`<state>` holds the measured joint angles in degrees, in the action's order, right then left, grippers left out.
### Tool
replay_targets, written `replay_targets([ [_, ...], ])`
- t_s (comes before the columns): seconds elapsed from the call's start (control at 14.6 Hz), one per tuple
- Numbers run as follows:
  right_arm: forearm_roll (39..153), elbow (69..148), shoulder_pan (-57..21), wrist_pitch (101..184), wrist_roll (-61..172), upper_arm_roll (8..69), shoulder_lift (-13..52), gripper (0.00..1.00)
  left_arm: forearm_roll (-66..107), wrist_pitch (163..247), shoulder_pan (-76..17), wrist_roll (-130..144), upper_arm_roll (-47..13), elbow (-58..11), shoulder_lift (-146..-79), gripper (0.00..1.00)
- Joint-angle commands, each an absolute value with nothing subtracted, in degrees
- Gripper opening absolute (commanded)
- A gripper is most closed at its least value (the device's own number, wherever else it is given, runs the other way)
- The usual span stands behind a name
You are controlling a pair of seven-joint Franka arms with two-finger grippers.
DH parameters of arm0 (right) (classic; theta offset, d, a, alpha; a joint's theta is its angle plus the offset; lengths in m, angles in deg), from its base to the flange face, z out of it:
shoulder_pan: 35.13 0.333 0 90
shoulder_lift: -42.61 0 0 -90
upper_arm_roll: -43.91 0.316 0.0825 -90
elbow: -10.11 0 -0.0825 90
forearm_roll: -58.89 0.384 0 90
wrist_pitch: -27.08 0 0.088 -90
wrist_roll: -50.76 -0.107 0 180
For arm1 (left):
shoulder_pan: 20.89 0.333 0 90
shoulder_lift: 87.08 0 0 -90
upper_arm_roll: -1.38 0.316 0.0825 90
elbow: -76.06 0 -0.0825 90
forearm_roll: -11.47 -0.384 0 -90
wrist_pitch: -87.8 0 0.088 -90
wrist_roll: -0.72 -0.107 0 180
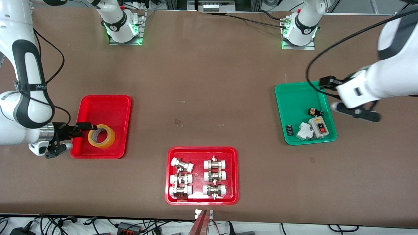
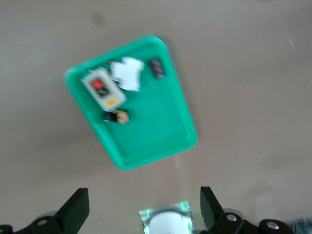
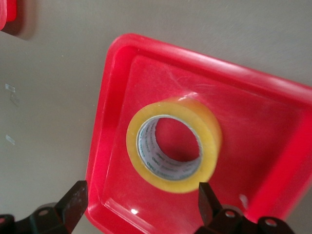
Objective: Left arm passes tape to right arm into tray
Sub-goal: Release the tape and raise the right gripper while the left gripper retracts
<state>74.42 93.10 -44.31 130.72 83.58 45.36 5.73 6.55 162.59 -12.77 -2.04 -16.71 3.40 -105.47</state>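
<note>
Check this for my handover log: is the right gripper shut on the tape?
No, the right gripper stands open over the tape, which lies in the tray.

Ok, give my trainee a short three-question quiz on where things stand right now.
1. True or false: the tape lies inside the plain red tray.
2. Which claw is at the plain red tray? A) left claw B) right claw C) neither
3. Fill in: the left claw is up over the rim of the ____ tray, where the switch box sits.

Key: 1 true. 2 B: the right claw is open at the tape, not gripping it. 3 green; the left claw is open too and holds nothing.
</note>
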Motion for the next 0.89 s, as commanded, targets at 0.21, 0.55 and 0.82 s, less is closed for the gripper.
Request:
replay_targets([
  [0.21,61.1,93.4,-38.6,126.1,61.1,45.6,16.3,1.00,8.5,168.4,-19.1,-2.7,-3.0,-5.2,-96.5,1.00],
  [0.55,57.0,87.6,-36.0,120.2,55.9,45.4,22.1,1.00,7.5,172.8,-18.3,-0.1,-5.3,-11.1,-92.1,1.00],
  [0.82,57.2,83.3,-36.2,118.6,54.6,45.5,25.2,1.00,6.8,173.9,-17.9,2.3,-5.0,-10.4,-92.6,1.00],
])
